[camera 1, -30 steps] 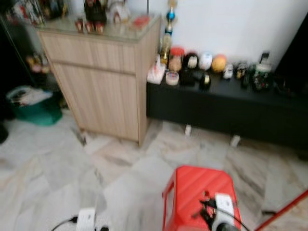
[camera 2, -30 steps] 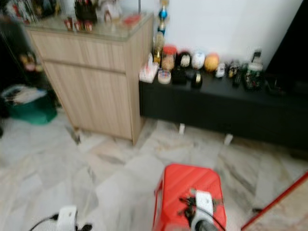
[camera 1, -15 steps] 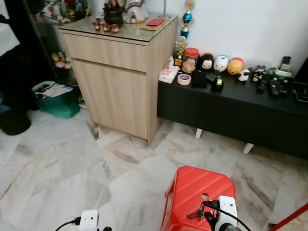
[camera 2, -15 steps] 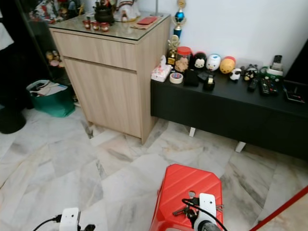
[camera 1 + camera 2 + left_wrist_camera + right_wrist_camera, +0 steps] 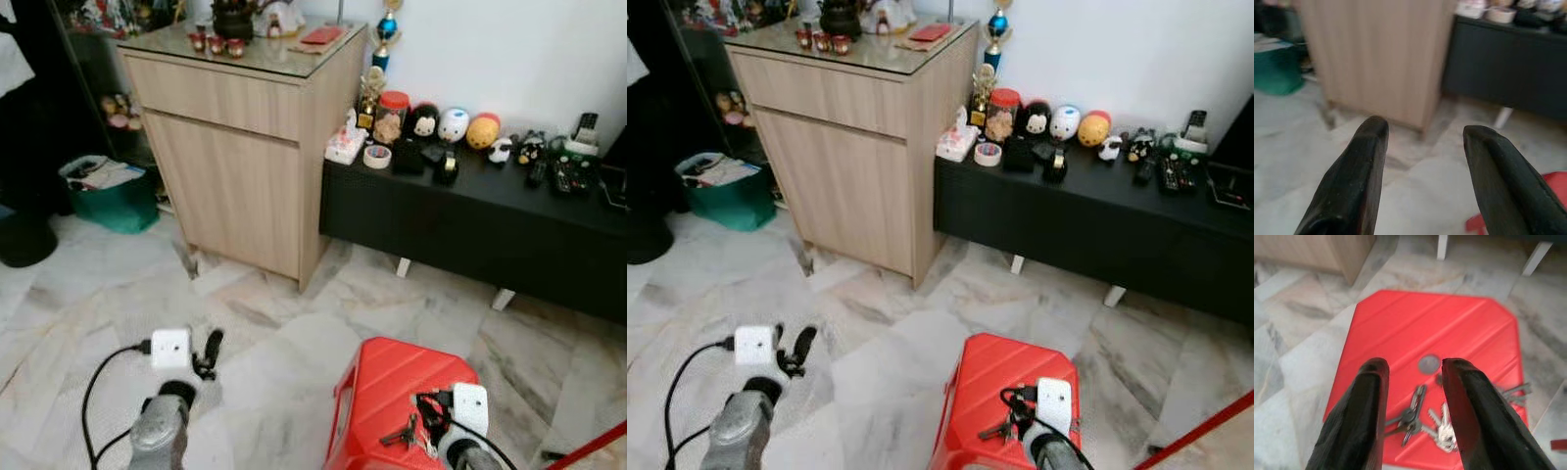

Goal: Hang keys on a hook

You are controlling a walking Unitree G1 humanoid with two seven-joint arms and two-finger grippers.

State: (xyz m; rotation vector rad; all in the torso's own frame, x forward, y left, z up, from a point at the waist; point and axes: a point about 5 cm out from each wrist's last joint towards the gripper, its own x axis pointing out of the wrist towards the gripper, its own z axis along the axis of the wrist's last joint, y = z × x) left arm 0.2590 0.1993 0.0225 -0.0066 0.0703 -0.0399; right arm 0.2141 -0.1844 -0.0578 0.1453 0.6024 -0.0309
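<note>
The left arm has come up into the head views since half a second ago: its gripper (image 5: 201, 354) now reaches forward over the marble floor (image 5: 118, 294), well left of the red stool (image 5: 392, 387), where earlier only its wrist camera showed at the bottom edge. The camera itself has tipped down a little, so the cabinet (image 5: 240, 147) and the black bench (image 5: 490, 215) sit slightly differently; they have not moved. The left wrist view shows its two fingers (image 5: 1356, 181) spread wide with nothing between them, pointing toward the cabinet foot.

The right gripper (image 5: 1413, 401) hangs just above the stool top, its fingers parted, and the keys (image 5: 1442, 431) lie flat on the red surface between and just beyond the fingertips. I cannot tell whether the tips touch them. Nothing is gripped.

So the task is at its start: the keys are not yet picked up, and no hook can be made out in these pictures. The right gripper looks lined up for the grasp; the likely next step is to lower and close on the key ring. The keys lie loose and splayed, so a pinch may catch only one blade.
</note>
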